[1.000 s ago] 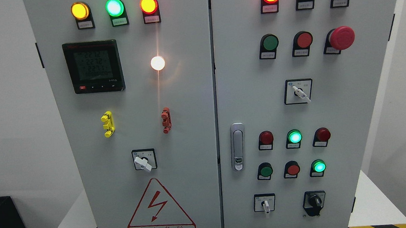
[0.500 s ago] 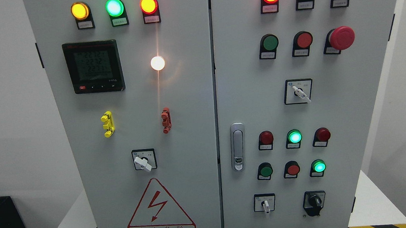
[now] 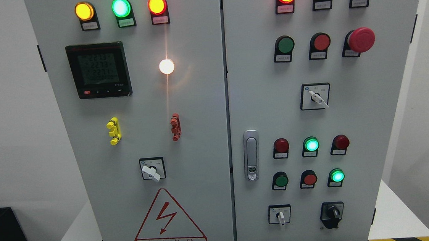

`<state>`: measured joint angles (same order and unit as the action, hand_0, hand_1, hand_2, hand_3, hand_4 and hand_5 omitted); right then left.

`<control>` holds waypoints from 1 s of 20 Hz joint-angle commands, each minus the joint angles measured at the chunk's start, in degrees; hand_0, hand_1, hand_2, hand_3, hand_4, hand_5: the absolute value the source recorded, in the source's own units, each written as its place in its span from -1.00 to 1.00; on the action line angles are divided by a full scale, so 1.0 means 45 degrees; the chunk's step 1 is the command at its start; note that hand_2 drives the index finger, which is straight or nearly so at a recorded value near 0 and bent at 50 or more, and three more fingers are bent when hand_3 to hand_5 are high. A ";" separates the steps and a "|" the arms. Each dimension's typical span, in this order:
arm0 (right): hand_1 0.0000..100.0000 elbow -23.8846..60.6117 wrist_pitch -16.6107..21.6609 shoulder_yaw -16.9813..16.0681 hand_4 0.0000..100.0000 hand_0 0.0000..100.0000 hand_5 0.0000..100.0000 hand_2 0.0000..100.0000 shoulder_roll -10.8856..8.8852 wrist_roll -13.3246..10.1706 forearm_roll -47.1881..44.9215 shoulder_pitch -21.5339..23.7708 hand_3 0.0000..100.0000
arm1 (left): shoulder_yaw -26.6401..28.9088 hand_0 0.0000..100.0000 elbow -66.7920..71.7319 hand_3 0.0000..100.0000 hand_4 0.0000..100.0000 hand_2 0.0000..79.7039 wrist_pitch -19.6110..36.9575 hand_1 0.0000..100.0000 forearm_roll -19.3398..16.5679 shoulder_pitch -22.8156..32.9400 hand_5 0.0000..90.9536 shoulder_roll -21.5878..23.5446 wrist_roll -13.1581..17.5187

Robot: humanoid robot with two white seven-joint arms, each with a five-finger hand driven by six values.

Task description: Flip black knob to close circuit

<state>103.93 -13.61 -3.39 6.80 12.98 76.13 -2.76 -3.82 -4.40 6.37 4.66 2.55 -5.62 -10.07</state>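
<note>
Neither hand in view, black knob [image 3: 333,214] untouched at cabinet's lower right, warning triangle [image 3: 169,221] reading "有电危险"

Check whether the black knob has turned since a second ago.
No. The black knob sits at the same angle, still beside the white-handled switch on the lower right door.

- We are counting three white-handled selector switches [image 3: 152,171] and one black knob [image 3: 332,212].
- We are seeing one digital meter [image 3: 98,70], one door handle [image 3: 251,155] and one warning triangle [image 3: 169,223].
- We are counting two plastic clips [image 3: 114,131], one yellow and one red.
- We are making out perhaps fifteen round lamps and buttons [image 3: 121,7], which are looking much alike from here, plus one red mushroom button [image 3: 361,40].
</note>
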 commanded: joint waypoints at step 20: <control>-1.00 -0.0518 -0.0218 -0.0750 1.00 -1.00 1.00 0.95 -0.0280 0.0201 0.1069 -0.1827 1.00 | 0.0009 -0.76 0.0001 -1.00 -1.00 -1.00 0.0009 0.11 0.0000 0.0000 -1.00 0.0000 0.0010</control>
<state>102.25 -14.60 -5.81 5.86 13.80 79.84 -9.72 -3.82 -4.40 6.37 4.66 2.55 -5.62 -9.89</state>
